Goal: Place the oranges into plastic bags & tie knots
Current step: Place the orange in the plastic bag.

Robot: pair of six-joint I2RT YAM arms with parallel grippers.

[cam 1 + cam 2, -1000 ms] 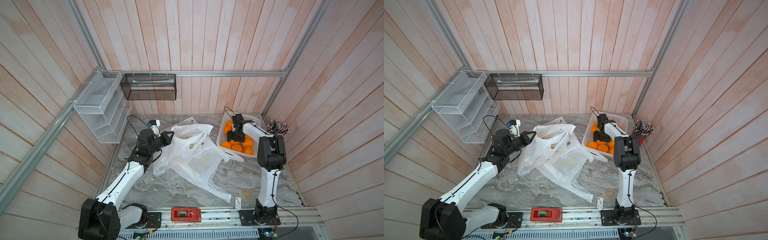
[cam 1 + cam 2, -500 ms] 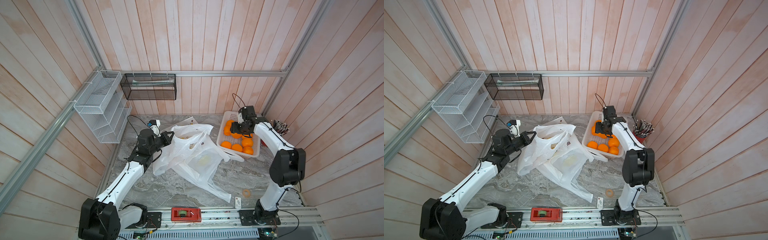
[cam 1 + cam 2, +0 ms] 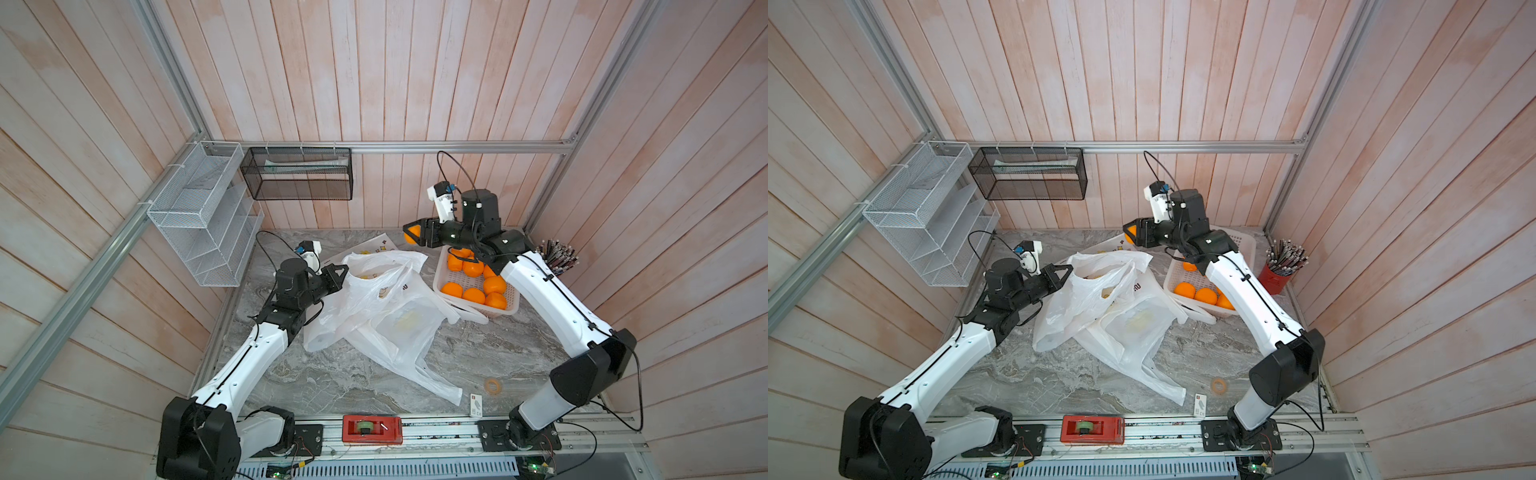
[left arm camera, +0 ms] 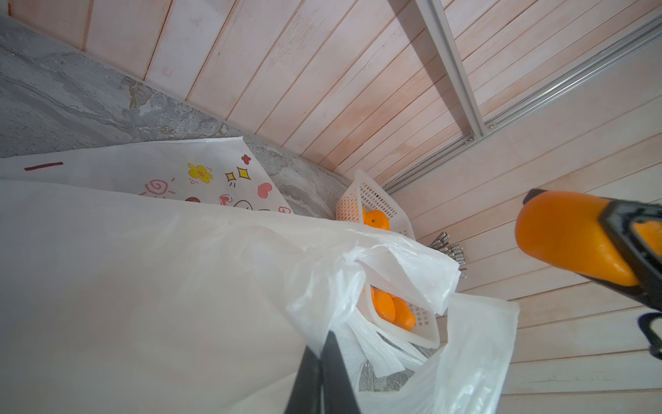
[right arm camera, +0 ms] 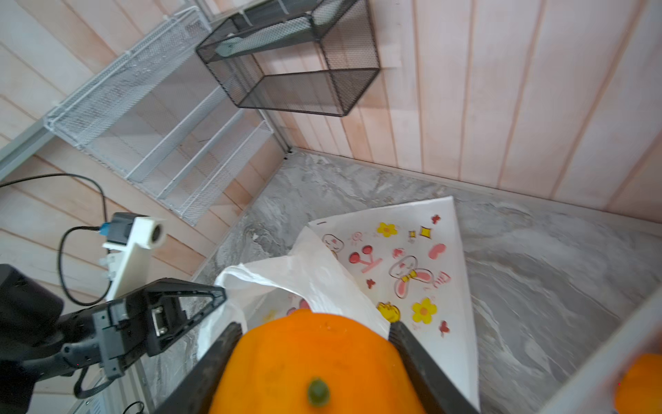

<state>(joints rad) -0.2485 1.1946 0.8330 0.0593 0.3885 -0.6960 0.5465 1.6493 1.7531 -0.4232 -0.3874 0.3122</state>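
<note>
In both top views the right gripper (image 3: 415,236) is clamped on one orange (image 3: 409,237), held in the air well above the table (image 3: 332,382), just beside the white basket (image 3: 513,308) where the other oranges (image 3: 473,296) lie. The open bag (image 3: 374,282) sits lower and toward the robot's left of that fruit. The left gripper (image 3: 340,275), jaws together on the bag's rim, holds the mouth up. A second ago the right gripper was down among the fruit in the basket. It has since risen and swung toward the bag, the left arm unmoved. The left wrist view shows its fingers (image 4: 336,380) pinching the thin film, with the carried orange (image 4: 566,236) off to one side and clear of the plastic. In the right wrist view the orange (image 5: 315,358) fills the space between the jaws, and the bag's mouth lies ahead and lower, next to the left gripper (image 5: 211,297). I judge the coming move to be a short carry leftward and down.
</note>
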